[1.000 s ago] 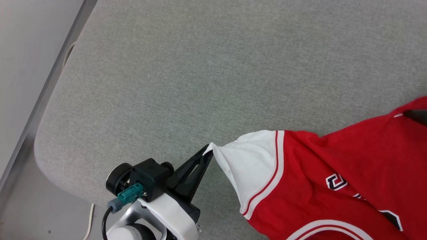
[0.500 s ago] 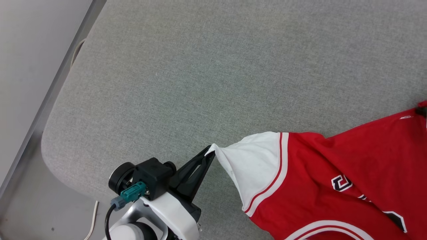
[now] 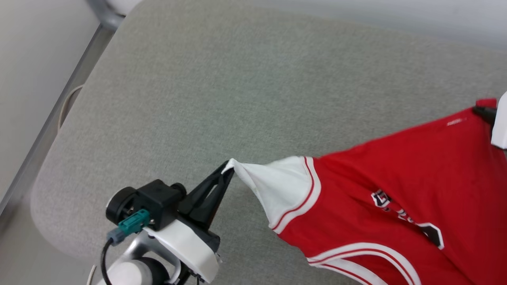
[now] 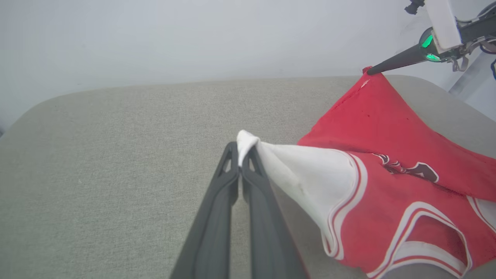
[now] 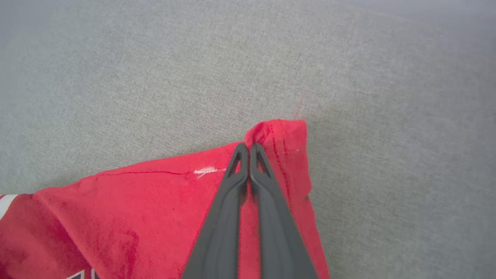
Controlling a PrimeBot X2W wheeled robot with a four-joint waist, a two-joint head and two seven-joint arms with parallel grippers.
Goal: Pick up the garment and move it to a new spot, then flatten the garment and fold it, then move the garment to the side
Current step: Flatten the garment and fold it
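Left claw [image 3: 229, 167] clamped on sleeve tip [image 3: 241, 171]; right claw [image 5: 249, 147] clamped on red corner [image 5: 283, 133].
Garment [image 3: 396, 166] likely light, limp; best pinched at corners.

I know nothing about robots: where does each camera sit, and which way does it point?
Head view: on the head, looking forward and down at the grey padded surface and the garment; the left gripper shows lower left.
Left wrist view: on the left wrist, looking along its fingers, shut on the white sleeve; the right gripper shows upper right.
Right wrist view: on the right wrist, looking along its shut fingers at a red corner.
Head and left wrist views share the pinched sleeve.
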